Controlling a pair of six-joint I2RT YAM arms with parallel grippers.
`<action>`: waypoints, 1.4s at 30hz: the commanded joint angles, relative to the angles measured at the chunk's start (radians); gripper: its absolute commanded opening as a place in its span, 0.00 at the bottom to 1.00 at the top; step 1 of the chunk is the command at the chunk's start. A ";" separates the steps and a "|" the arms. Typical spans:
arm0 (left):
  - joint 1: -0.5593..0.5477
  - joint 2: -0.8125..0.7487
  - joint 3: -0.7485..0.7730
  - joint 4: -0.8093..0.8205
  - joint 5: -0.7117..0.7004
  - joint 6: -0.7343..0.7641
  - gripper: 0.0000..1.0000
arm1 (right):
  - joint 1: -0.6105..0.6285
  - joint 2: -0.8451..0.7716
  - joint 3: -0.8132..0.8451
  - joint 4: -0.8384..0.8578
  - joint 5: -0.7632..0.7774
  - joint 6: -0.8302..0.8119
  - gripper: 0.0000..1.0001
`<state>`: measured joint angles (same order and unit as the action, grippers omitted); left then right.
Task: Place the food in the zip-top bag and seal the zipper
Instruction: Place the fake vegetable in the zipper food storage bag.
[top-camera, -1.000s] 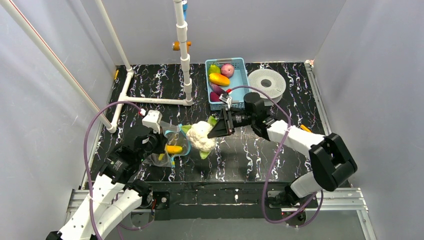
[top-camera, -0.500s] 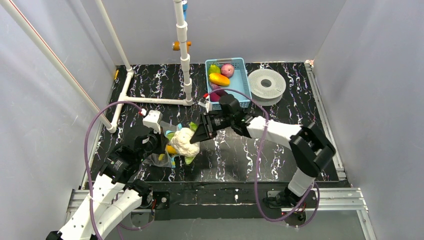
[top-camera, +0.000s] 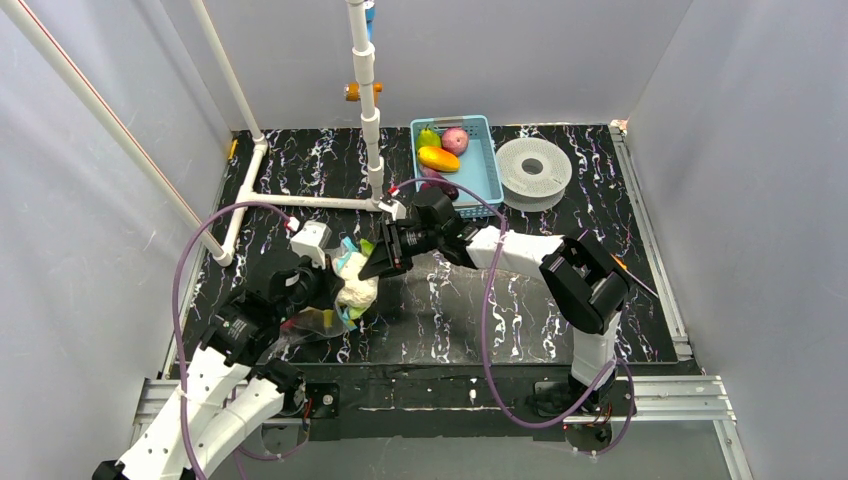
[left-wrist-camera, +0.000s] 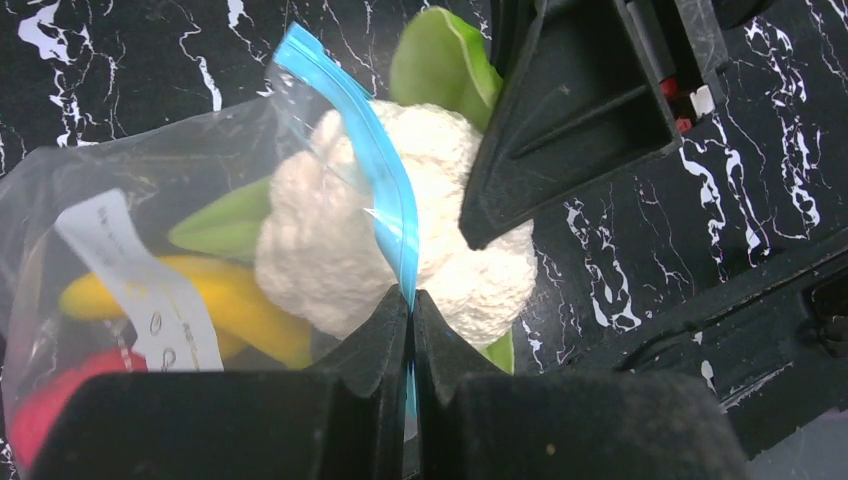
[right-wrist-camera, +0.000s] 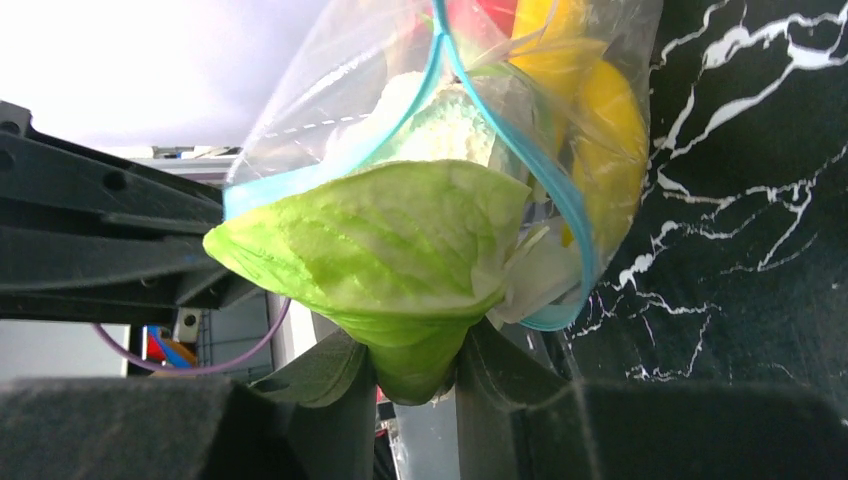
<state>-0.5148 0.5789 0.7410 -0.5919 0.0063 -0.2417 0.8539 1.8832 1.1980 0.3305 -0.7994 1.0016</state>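
**Clear crinkly zip-top bag takes the white cauliflower at its mouth**

The bag lies at the near left of the black marbled table, just ahead of my left arm, with its mouth turned toward the middle. The left gripper has its fingers pressed together on the thin pale-blue zipper, pinching one lip of the rim and lifting it. I hold it that way to keep the mouth gaping, so the other arm has a clear way in. Through the plastic I can see a yellow toy banana and a red apple deeper inside, behind a white label on the bag wall.

The pale, knobbly toy cauliflower sits right in the opening. Part of its head is past the blue strip and one of its broad green leaves is inside, the others still outside. The right gripper is nipped on the stalk end of a leaf, neither spread nor fully shut. Gripping there sends the bulky head in first and keeps my fingers clear of the film.

More food waits in the light-blue plastic basket at the far side, well apart from the bag. I judge the loading to be partway through, with the zipper open and sealing not yet begun. The next push needs care, because a leaf could snag the rim or the bag could slide off the pinch
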 joint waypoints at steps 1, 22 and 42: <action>-0.007 0.022 -0.005 0.035 0.054 0.012 0.00 | 0.024 -0.009 0.112 -0.040 0.050 -0.064 0.02; -0.007 -0.015 -0.014 0.046 0.028 0.009 0.00 | 0.125 -0.054 0.056 -0.050 0.164 -0.224 0.13; -0.007 -0.018 -0.019 0.067 0.115 0.012 0.00 | 0.099 0.042 0.103 0.112 0.124 -0.011 0.33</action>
<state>-0.5159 0.5556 0.7235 -0.5686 0.0807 -0.2356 0.9764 1.9503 1.2533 0.3737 -0.6395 0.9764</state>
